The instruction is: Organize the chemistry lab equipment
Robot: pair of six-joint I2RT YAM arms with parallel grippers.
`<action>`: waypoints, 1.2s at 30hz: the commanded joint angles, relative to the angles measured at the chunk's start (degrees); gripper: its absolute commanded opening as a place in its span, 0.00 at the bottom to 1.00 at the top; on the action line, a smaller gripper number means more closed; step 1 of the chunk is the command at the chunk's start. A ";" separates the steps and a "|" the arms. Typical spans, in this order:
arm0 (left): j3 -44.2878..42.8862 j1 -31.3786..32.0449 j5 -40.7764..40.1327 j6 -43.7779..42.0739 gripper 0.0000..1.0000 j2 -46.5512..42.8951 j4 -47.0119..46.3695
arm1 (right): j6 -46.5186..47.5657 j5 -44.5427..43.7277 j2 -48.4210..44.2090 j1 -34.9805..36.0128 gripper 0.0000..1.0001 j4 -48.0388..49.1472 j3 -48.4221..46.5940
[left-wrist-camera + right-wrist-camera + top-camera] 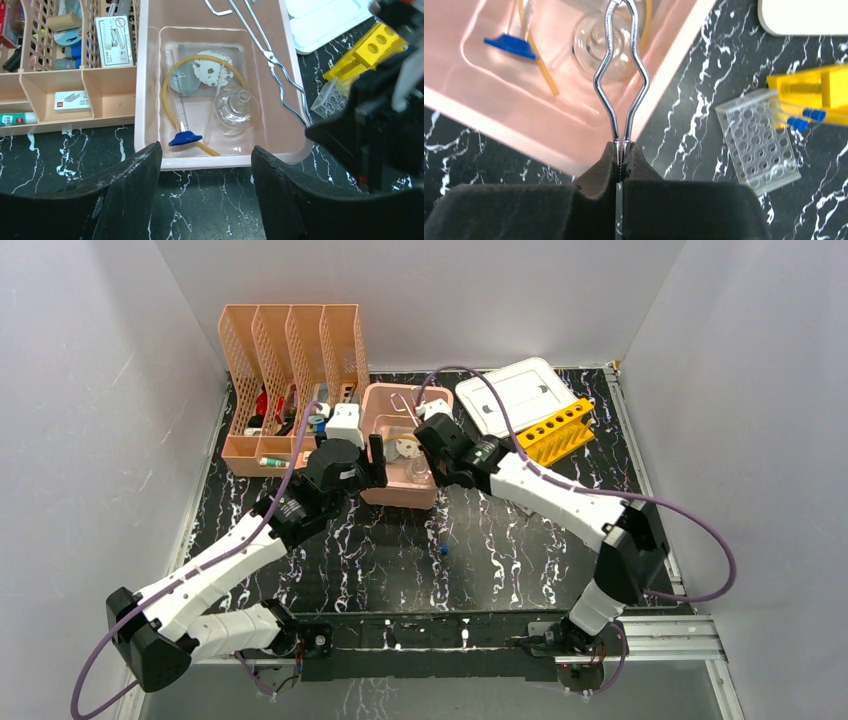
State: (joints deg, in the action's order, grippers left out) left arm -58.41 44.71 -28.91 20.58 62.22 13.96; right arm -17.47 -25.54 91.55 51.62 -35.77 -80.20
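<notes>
My right gripper [621,145] is shut on the metal tweezers [596,82], which reach out over the pink tub [574,132]. In the tub lie a yellow rubber tube [165,97], a clear glass dish [236,107] and a thin measuring cylinder with a blue base. My left gripper [205,147] is open and empty, well above the table just in front of the tub's near rim [200,162]. A clear tube rack [758,140] and a yellow tube rack [819,95] sit on the table to the right of the tub.
The peach mesh file holder [290,370] stands at the back left, against the tub's left side. The white lid [515,395] lies at the back right behind the yellow rack [558,430]. A small blue item [443,551] lies on the marbled table [400,560].
</notes>
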 commanded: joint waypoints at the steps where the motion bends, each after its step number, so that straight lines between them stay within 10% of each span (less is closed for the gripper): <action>1: 0.72 -0.54 -2.25 -0.40 0.64 -3.48 1.72 | 3.65 3.40 4.18 -2.20 0.00 5.28 -8.06; 23: 3.96 -2.56 -6.55 -2.99 0.64 -10.04 3.16 | 6.83 12.73 22.22 -4.78 0.00 -4.08 -24.74; 36: 4.53 -2.79 -5.66 -3.00 0.64 -10.50 2.00 | 6.94 12.37 19.06 -6.30 0.00 -4.35 -19.02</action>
State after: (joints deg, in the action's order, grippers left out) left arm -53.69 42.33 -34.11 18.11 52.49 16.36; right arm -11.62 -13.08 112.42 45.91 -40.56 -98.54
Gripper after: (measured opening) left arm 0.643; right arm 0.060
